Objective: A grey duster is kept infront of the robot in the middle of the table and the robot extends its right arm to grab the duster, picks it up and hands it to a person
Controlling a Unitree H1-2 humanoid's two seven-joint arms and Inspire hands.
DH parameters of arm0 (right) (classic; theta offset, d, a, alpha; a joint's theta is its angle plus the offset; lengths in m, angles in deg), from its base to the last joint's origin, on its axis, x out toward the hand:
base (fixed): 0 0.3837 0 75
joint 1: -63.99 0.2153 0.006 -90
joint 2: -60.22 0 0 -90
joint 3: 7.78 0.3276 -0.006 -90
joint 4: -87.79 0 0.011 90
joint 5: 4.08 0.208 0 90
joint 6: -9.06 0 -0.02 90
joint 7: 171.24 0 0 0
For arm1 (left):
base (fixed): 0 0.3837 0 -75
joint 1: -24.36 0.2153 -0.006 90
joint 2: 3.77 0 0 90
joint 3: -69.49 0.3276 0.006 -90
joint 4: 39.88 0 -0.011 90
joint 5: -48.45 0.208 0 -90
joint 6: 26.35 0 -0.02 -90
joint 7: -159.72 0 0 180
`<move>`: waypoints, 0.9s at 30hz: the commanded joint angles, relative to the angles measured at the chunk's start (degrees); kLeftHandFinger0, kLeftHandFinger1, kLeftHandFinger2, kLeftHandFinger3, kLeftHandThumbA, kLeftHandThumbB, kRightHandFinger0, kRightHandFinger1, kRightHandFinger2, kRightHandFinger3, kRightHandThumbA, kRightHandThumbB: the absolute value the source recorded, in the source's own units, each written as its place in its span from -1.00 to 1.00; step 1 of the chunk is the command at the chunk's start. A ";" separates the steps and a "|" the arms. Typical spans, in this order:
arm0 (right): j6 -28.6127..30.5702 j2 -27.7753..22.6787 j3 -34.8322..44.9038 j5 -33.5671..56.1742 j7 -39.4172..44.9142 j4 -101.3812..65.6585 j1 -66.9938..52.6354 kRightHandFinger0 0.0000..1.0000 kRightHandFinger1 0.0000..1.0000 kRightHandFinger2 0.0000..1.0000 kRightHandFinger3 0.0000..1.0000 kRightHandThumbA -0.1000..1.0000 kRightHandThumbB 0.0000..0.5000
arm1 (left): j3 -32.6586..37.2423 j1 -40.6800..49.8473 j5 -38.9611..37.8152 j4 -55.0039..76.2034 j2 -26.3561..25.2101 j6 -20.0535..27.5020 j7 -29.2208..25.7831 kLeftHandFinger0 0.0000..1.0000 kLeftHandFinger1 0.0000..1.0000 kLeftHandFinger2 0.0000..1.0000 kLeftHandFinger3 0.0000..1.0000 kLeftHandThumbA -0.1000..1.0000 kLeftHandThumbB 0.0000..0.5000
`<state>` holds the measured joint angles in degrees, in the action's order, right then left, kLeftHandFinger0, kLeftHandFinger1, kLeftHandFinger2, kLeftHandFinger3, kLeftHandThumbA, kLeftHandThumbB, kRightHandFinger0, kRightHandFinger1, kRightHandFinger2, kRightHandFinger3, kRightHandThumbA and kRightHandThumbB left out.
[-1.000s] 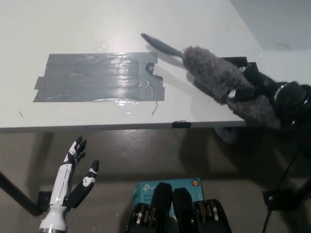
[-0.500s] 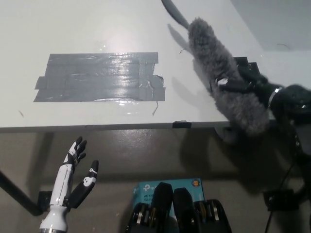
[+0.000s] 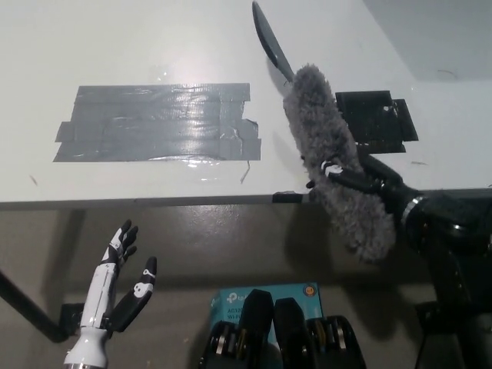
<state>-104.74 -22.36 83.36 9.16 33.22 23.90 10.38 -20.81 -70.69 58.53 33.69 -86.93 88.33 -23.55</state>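
I hold the grey duster (image 3: 332, 163) in the black right hand (image 3: 355, 179), fingers (image 3: 336, 171) wrapped around the fluffy head near its middle; the dark handle (image 3: 270, 44) points up and away over the white surface (image 3: 115, 46), and the lower end of the head hangs past the near edge. The duster is clear of the surface, tilted, to the right of the grey tape patch (image 3: 157, 121) and just beside the black pad (image 3: 378, 117). The white left hand (image 3: 115, 290) rests low at the left, below the surface edge, fingers spread and holding nothing. No person is in view, so I judge the handover is not yet possible from this pose. Risk one: the grasp sits on soft compressible fibres, not the handle, so the duster may rotate or slip out during the reach. Risk two: the long handle leads the motion and may strike a receiver before the head arrives. Risk three: releasing before a receiver takes hold drops it to the floor.
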 commanded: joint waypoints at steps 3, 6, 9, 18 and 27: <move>-3.13 5.98 -2.02 42.66 -17.05 -19.37 -8.53 -1.00 -0.18 0.61 1.00 -1.00 -0.32 | -0.19 -1.70 0.67 2.19 -0.94 1.82 -0.43 0.93 1.00 1.00 1.00 0.21 -0.40; -3.13 7.16 -2.57 45.34 -17.66 -19.95 -11.53 -1.00 -0.24 0.58 1.00 -1.00 -0.39 | -0.24 -1.71 0.60 2.09 -1.05 2.17 -0.47 0.94 1.00 1.00 1.00 0.18 -0.43; -3.13 7.79 -2.85 47.77 -20.73 -22.85 -14.41 -1.00 -0.39 0.53 1.00 -1.00 -0.29 | -0.16 -1.70 0.09 1.79 -1.08 2.24 -0.27 0.92 1.00 1.00 1.00 0.16 -0.41; -3.13 6.56 -4.48 53.09 -23.89 -29.10 -17.81 -1.00 -0.43 0.52 0.99 -1.00 -0.36 | -0.12 -1.67 -0.21 1.51 -0.95 2.18 -0.15 0.87 1.00 1.00 1.00 0.10 -0.39; -3.13 5.55 -5.96 58.12 -27.12 -32.87 -18.37 -1.00 -0.40 0.57 1.00 -1.00 -0.33 | -0.19 -1.67 0.18 1.91 -0.88 2.06 -0.29 0.87 1.00 1.00 1.00 0.09 -0.41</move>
<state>-106.76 -17.04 80.17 35.66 19.90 8.45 -9.11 -20.79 -70.69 58.54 33.53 -86.92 88.30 -23.55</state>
